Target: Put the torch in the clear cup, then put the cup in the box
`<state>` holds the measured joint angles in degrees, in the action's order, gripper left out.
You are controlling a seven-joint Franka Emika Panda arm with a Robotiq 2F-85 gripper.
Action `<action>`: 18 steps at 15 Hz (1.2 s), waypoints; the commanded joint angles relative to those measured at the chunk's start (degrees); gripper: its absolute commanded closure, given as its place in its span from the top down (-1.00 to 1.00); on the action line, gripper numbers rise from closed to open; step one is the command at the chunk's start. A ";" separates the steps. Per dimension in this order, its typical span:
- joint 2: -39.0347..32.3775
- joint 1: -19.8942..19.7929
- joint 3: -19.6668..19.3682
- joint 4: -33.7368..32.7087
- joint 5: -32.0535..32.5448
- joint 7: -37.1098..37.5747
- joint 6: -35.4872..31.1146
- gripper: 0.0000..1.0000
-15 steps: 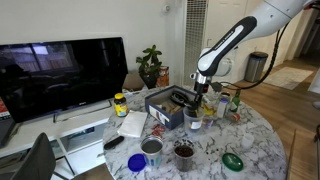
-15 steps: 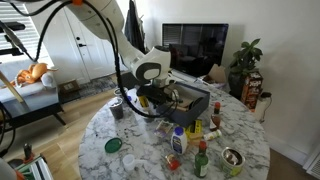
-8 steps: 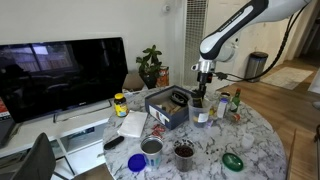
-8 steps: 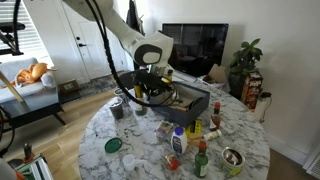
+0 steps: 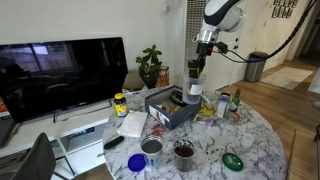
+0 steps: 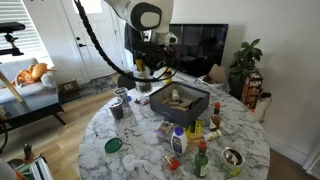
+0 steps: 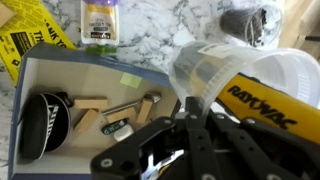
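Observation:
My gripper [image 7: 195,102] is shut on the rim of the clear cup [image 7: 275,72], which holds the torch [image 7: 250,97], a yellow and dark stick marked RAYOVAC. In both exterior views the gripper [image 5: 197,62] [image 6: 149,55] holds the cup [image 5: 194,88] [image 6: 142,70] high in the air. The grey-blue box [image 5: 172,117] [image 6: 192,108] stands on the marble table below it. In the wrist view the box [image 7: 70,68] lies below and to the left, with a black item and wooden blocks inside.
Two cups [image 5: 152,147] [image 5: 184,152], a green lid [image 5: 232,160] and bottles [image 5: 222,103] stand on the round table. A yellow-lidded tub [image 5: 120,103] sits near the TV side. The wrist view shows a bottle [image 7: 98,20] and a yellow packet [image 7: 20,40] beyond the box.
The arm has risen, lifting the clear cup with the torch well above the table, over the box's edge.

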<state>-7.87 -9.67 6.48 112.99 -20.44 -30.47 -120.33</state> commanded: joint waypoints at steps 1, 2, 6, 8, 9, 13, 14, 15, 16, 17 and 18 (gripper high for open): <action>-3.41 1.84 -2.83 -5.19 -4.21 5.50 -1.35 -0.98; -4.77 1.82 -3.13 -6.39 -5.11 6.30 -2.38 -0.98; -11.11 1.30 -3.93 -9.13 -6.43 10.11 -9.89 -0.98; -14.22 0.94 -3.86 -10.29 -6.41 11.60 -13.59 -0.98; -15.65 0.73 -3.65 -10.91 -6.55 12.07 -15.27 -0.98; -20.86 0.99 -3.17 -13.16 -4.21 15.10 -18.46 -0.98; -21.64 1.40 -3.37 -13.07 -3.24 16.27 -18.35 -0.98; -22.41 1.81 -3.45 -13.03 -2.45 17.15 -18.20 -0.98; -23.11 2.04 -3.63 -12.68 -1.87 17.94 -18.47 -0.98; -23.76 2.52 -4.01 -12.53 -0.81 19.15 -18.54 -0.98; -24.63 2.81 -3.88 -12.57 -0.35 20.09 -18.85 -0.98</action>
<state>-30.57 -8.03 2.99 101.31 -23.17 -14.41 -138.35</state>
